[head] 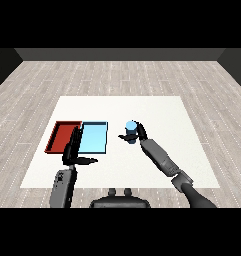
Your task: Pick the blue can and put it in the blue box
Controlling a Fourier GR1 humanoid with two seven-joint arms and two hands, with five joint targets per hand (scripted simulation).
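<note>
Blue can (130,127) is wrapped by right hand (137,134) just right of blue tray (93,138), ready for carry-over; left hand (73,149) is held relaxed w/ straight fingers.

— How are the robot's hands?
— The right hand (138,134) reaches forward, fingers (128,137) curled around something. The left hand (73,149) hangs relaxed, fingers straight, thumb out sideways.
</note>
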